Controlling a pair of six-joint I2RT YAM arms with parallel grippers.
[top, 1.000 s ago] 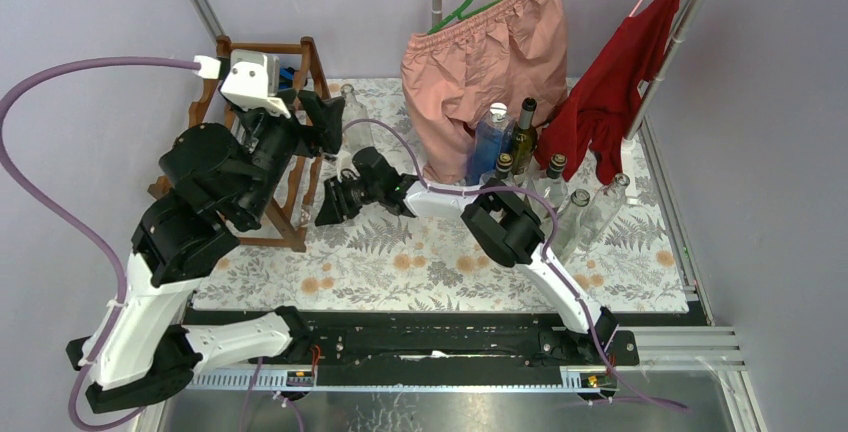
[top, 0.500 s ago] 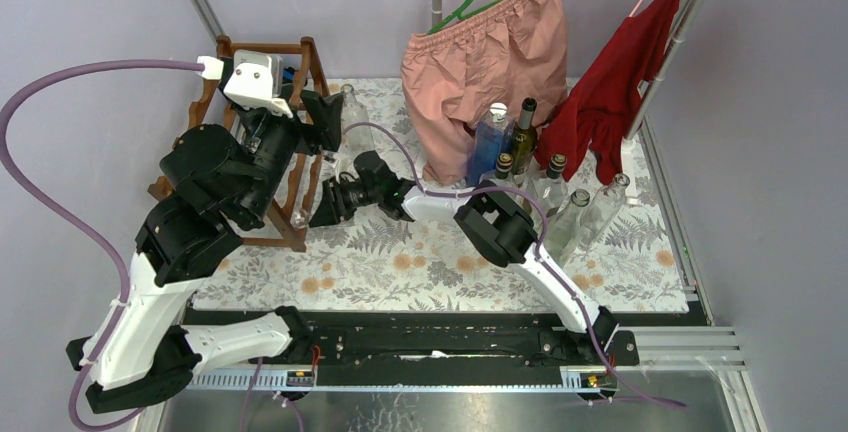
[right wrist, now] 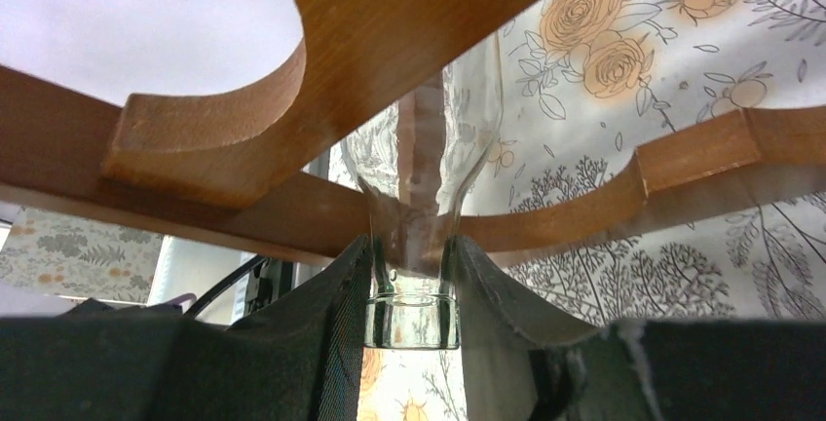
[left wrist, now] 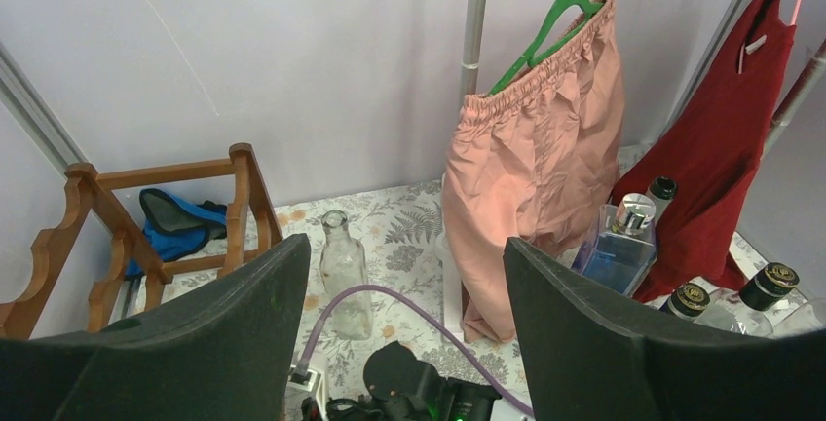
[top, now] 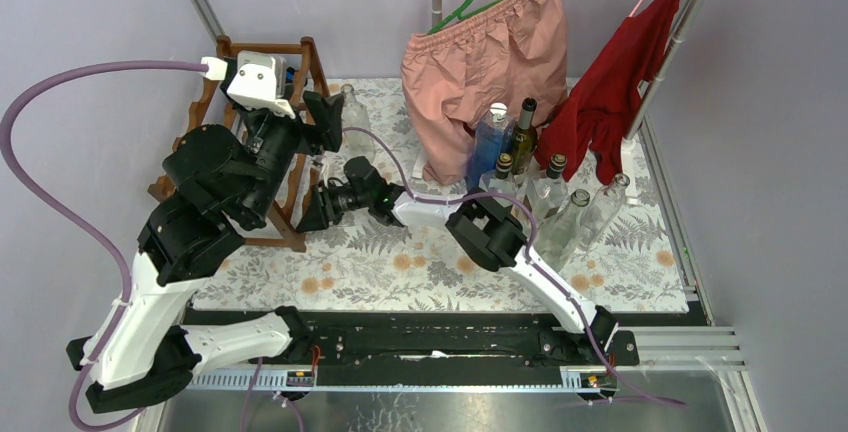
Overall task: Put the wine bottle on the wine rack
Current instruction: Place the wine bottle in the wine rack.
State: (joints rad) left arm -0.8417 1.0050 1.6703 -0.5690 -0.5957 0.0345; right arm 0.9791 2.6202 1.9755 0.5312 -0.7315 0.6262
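Down at the wine rack [right wrist: 409, 21], easing the clear wine bottle [right wrist: 458, 138] between its rails with right pincer [right wrist: 407, 255] clenched on the neck, left pincer [left wrist: 404, 275] released. Next, probably seating it flat, then letting go.

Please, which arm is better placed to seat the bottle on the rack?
Right: the right gripper holds the clear bottle by its neck at the wine rack; the left gripper is open, empty.

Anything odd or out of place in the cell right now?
A blue cloth lies bunched in or behind the wine rack, where only bottles belong. Nothing looks spilled or broken.
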